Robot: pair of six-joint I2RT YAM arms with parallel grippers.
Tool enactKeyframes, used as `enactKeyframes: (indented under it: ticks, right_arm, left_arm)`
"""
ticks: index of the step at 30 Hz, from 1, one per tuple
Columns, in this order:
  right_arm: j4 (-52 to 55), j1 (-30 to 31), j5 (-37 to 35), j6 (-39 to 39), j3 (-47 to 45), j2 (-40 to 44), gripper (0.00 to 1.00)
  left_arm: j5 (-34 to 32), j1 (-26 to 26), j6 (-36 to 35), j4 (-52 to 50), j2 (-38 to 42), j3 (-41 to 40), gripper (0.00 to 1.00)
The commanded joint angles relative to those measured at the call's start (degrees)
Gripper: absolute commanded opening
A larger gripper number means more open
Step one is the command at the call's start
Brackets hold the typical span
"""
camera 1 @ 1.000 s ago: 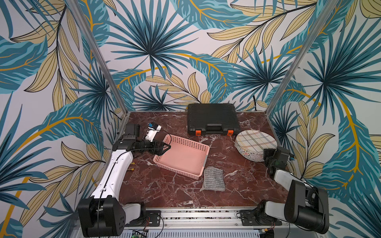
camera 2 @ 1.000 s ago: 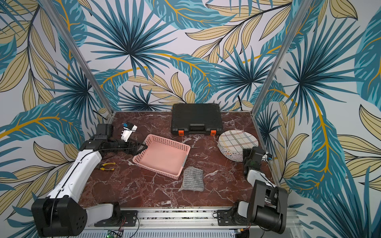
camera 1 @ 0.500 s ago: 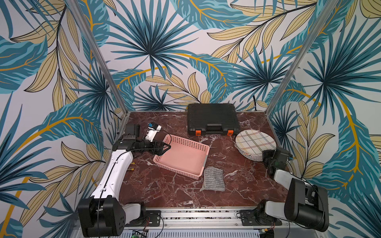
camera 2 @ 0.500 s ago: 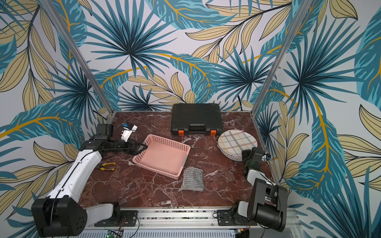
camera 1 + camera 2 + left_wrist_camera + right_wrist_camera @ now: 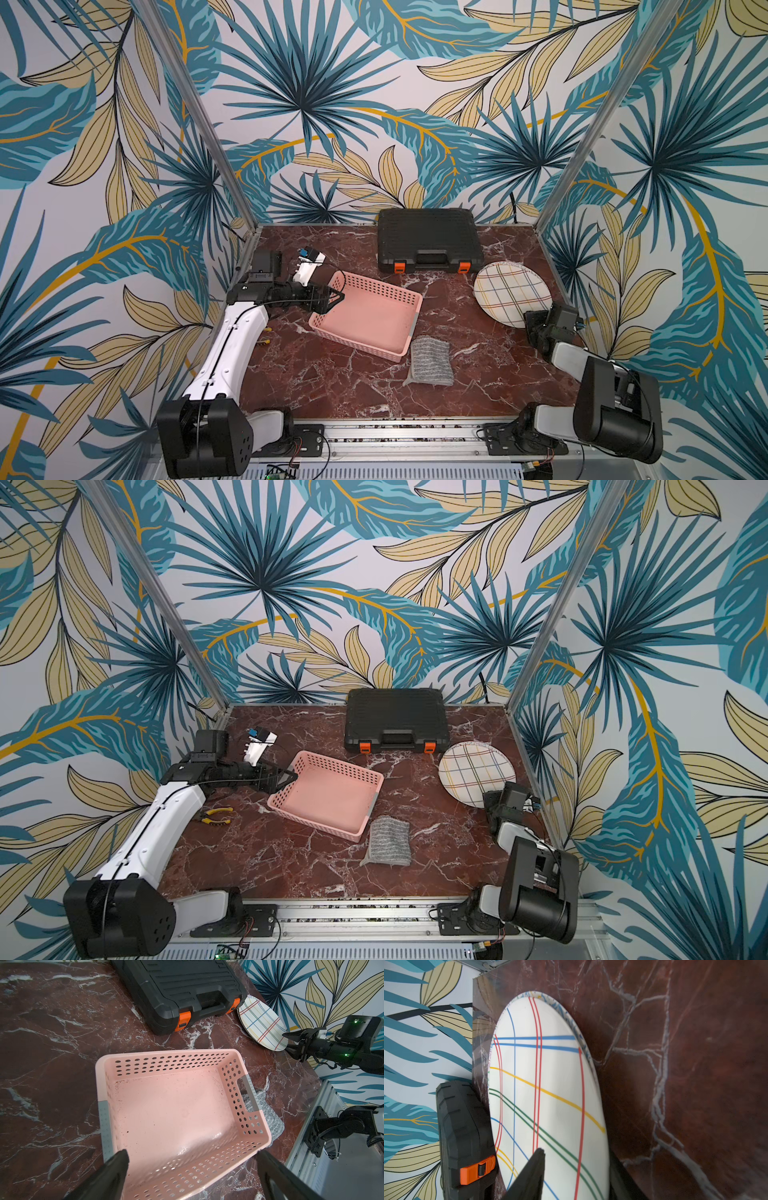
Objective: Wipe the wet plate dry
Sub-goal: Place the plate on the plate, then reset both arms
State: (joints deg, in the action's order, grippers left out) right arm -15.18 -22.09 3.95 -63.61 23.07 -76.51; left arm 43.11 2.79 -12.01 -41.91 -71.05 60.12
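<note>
The grey striped cloth (image 5: 430, 360) lies untouched near the worktop's (image 5: 332, 382) front edge, beside the pink perforated plastic basket (image 5: 374, 286), at whose left corner the left fingers (image 5: 111, 1174) hang wide apart and empty. Farther along the right edge, the right fingers (image 5: 529, 1176) stand parted astride the near rim of the white round plate with coloured check lines (image 5: 512, 293), seemingly not pinching it. Wiping looks unstarted, so next one arm must grip the cloth and bring it to the plate.

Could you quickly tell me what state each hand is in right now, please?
Left hand: open, empty, by the pink basket.
Right hand: open, astride the plate edge, not clamping it.
</note>
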Motion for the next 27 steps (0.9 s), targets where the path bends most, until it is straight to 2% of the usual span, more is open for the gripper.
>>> enactKeyframes:
  ticks: [1,5,9,16,18,19,20,23,25,27]
  right_arm:
    - [4.85,0.20,0.06,1.97,0.49,0.07,0.59]
    - [10.67,0.16,-0.80,4.31,2.33,1.95,0.77]
    - [18.72,0.12,-2.93,6.66,4.86,5.49,0.88]
    - [31.90,0.20,-3.94,10.77,8.87,12.69,0.95]
    - [34.54,0.15,-3.76,11.81,9.89,14.87,0.95]
    - [35.46,0.19,-3.33,12.11,10.23,15.97,0.95]
    - [35.79,0.18,-2.57,12.58,10.58,17.09,0.94]
    - [35.06,0.55,2.66,14.66,11.93,19.41,0.92]
    - [35.65,2.37,4.91,17.10,13.96,20.02,0.92]
    - [37.14,5.67,4.17,19.54,15.86,20.02,0.92]
  left_arm:
    - [1.08,0.47,0.05,0.67,0.32,-0.63,1.00]
    - [1.29,0.51,0.08,0.77,0.20,-0.62,1.00]
    - [0.81,0.50,0.11,0.84,0.34,-0.62,1.00]
    - [-3.08,0.47,-0.02,1.55,1.02,-0.29,1.00]
    - [-5.18,0.47,-0.10,1.85,1.61,-0.12,0.96]
    - [-7.25,0.47,-0.12,2.14,1.73,0.02,0.89]
    - [-9.77,0.47,-0.02,2.33,1.69,0.46,0.78]
    - [-19.35,0.47,-1.19,2.32,0.05,2.06,0.34]
    - [-27.68,0.49,-2.26,2.65,-3.08,3.05,0.11]
    - [-33.63,0.42,-2.65,2.01,-6.47,4.72,0.05]
